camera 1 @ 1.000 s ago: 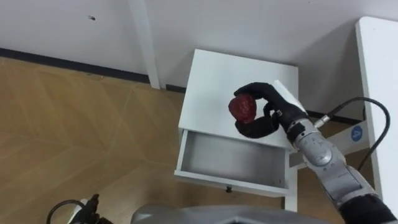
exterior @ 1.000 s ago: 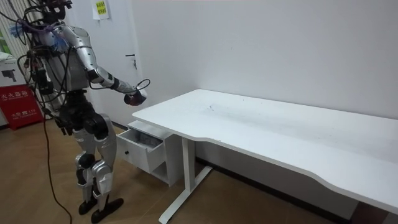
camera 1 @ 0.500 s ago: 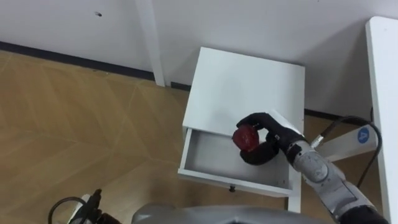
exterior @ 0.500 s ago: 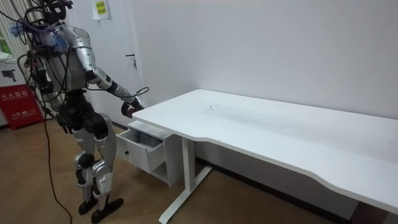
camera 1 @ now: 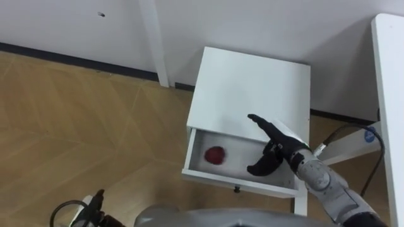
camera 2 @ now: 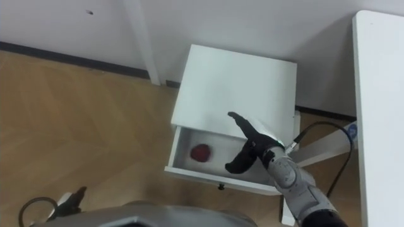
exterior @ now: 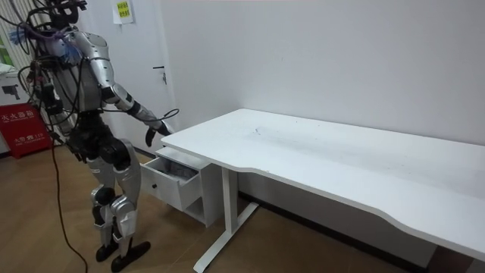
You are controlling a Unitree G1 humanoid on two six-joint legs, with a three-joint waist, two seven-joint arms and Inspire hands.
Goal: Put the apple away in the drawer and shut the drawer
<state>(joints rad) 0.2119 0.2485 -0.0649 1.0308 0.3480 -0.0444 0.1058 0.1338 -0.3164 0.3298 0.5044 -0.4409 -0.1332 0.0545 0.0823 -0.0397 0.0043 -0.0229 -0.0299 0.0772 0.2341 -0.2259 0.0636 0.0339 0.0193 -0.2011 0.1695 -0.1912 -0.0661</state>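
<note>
Left eye view: the right hand (camera 1: 276, 149) hangs spread and empty over the open drawer (camera 1: 235, 183), with nothing to carry since the apple (camera 1: 215, 155) lies inside, toward its left end. The drawer juts from the small cabinet (camera 1: 252, 82), not yet closed.

Looks like a plain office or lab room, sparsely furnished. Told by a long white desk (exterior: 318, 152) on a T-foot metal leg (exterior: 225, 205), set along a bare white wall (exterior: 341, 53). Beside the desk, a small white drawer cabinet (camera 1: 252, 88). Underfoot, herringbone wood-look flooring (camera 1: 76, 126), edged with a dark baseboard (camera 1: 63, 55). At the room view's left, a white door (exterior: 144, 45) with a dark lever handle (exterior: 158, 70), a yellow notice (exterior: 121, 11) high up, and a red box with white lettering (exterior: 21, 127).
</note>
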